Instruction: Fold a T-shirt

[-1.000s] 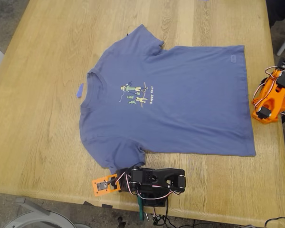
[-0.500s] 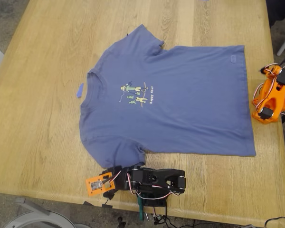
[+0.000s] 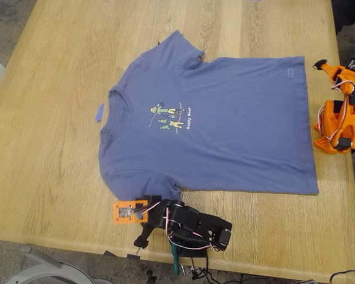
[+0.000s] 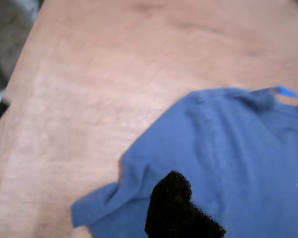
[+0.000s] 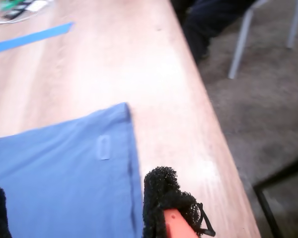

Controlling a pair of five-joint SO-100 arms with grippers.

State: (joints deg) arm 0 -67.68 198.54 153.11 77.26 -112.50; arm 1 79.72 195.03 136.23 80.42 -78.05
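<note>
The T-shirt (image 3: 207, 121) lies flat and unfolded on the table (image 3: 47, 154), its long axis running collar to hem across the exterior view, collar toward that view's left. My first gripper (image 4: 181, 210) hangs just over the sleeve (image 4: 111, 201) at the shoulder end, cloth directly beneath and ahead of its tip; only one dark pad shows, so I cannot tell how far it is parted, and it holds nothing. My second gripper (image 5: 72, 208) stands parted and empty above the hem corner (image 5: 120, 111), cloth between its pads. I judge each arm nearest its own end
</note>
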